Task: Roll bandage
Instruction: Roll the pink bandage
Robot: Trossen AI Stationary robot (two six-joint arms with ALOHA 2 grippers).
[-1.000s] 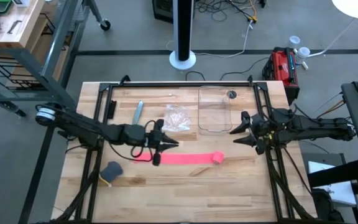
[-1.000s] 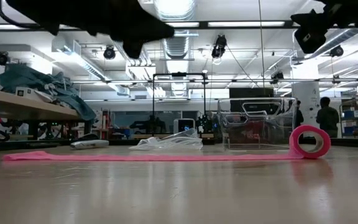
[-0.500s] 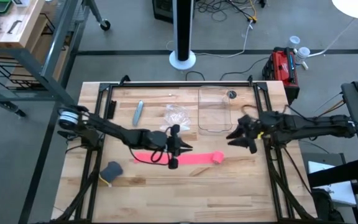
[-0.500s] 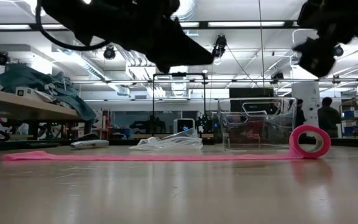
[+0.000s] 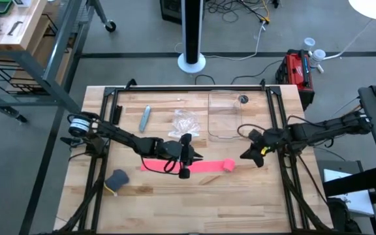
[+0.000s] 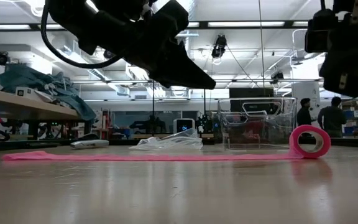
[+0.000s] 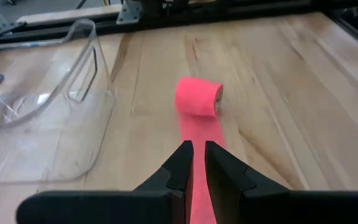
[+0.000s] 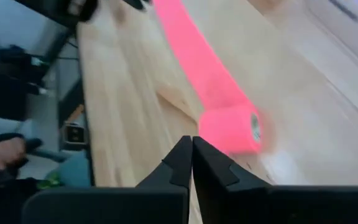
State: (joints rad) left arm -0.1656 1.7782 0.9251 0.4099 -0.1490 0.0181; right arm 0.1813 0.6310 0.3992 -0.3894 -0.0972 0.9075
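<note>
Bandage point(image 5: 201, 166): flat pink strip, small roll at right end.
Right gripper point(image 5: 245, 155): fingers pressed together, empty, beside roll; nudge roll squarely along strip.
Left gripper point(image 5: 198, 156): nearly closed, above strip; pin strip.

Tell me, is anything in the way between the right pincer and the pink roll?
Nothing visible. The right pincer, shut, hovers beside the bandage roll, with only bare table between them.

grey floor point(image 5: 136, 39) with cables, a white pillar base point(image 5: 191, 62), ceiling strip lights point(image 6: 241, 24), people standing far back.
</note>
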